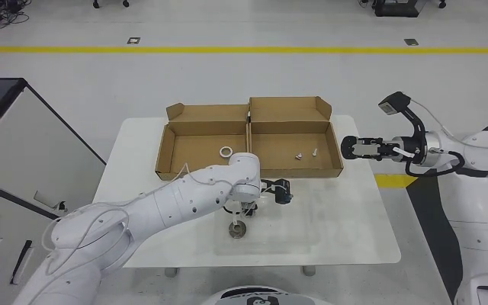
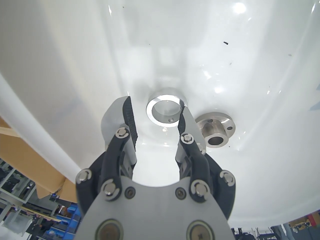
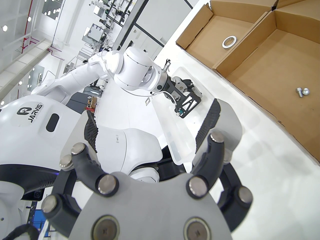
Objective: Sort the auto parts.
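From above, the sorting looks partly done. On the white desk (image 1: 358,221) two cardboard boxes sit side by side. The first box (image 1: 194,156), at about eleven o'clock, has one sorted ring (image 1: 226,152) in it. The second box (image 1: 274,145), at one o'clock, has a pair of bolts (image 1: 313,152). Toward six o'clock lies a clear tray (image 1: 305,232) with parts left in it, so I'd judge the job under way but not finished.

The left arm bends in from eight o'clock with its wrist turned down, and the left pincer (image 1: 238,217) hangs over the tray. From up here I can't quite make out which part lies under it. The right arm stretches level off the desk's three o'clock edge, with the right pincer (image 1: 345,146) pointing at the second box and apart from it.

At the left wrist, the pincer is part open and low in the tray, with a finger on either side of a loose ring (image 2: 163,111). One ribbed pad looks to be touching the ring's rim and the other stands off. A flanged hub (image 2: 215,129) lies just beside the ring, outside the fingers. Nothing is gripped.

At the right wrist, that pincer gapes wide and empty. It is held in the air beyond the desk's edge, facing the boxes and the other arm.
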Available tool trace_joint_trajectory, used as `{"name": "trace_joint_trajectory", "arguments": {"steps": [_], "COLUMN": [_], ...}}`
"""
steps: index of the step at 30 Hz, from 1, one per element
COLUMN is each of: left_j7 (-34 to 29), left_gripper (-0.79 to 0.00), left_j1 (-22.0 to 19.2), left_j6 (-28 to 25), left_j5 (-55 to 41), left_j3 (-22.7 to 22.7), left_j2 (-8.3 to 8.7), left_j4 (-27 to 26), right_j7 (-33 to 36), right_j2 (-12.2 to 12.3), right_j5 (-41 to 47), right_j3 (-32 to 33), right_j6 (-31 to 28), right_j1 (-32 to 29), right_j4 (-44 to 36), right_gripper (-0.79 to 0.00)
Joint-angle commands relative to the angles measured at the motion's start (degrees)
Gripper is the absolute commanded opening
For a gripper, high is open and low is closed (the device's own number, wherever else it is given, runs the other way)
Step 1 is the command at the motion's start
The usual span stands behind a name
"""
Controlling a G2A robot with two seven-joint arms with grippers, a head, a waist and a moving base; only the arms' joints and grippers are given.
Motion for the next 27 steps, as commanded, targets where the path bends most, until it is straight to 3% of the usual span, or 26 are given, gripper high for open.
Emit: {"name": "trace_joint_trajectory", "arguments": {"steps": [1, 12, 27], "left_j7": [0.1, 0.8, -0.6], "left_gripper": [-0.422, -0.434, -0.456], "left_j1": [0.1, -0.2, -1.0], "left_j6": [-0.1, -0.8, 0.6], "left_j5": [0.4, 0.5, 0.2], "left_j3": [0.0, 0.0, 0.0], "left_j2": [-0.12, -0.50, 0.70], "left_j4": [0.3, 0.8, 0.1], "right_j7": [0.0, 0.0, 0.0], "right_j2": [0.0, 0.0, 0.0], "right_j5": [0.0, 0.0, 0.0], "right_j3": [0.0, 0.0, 0.0], "right_j6": [0.0, 0.0, 0.0], "right_j1": [0.0, 0.0, 0.0], "right_j4": [0.0, 0.0, 0.0], "right_gripper": [0.000, 0.000, 0.000]}}
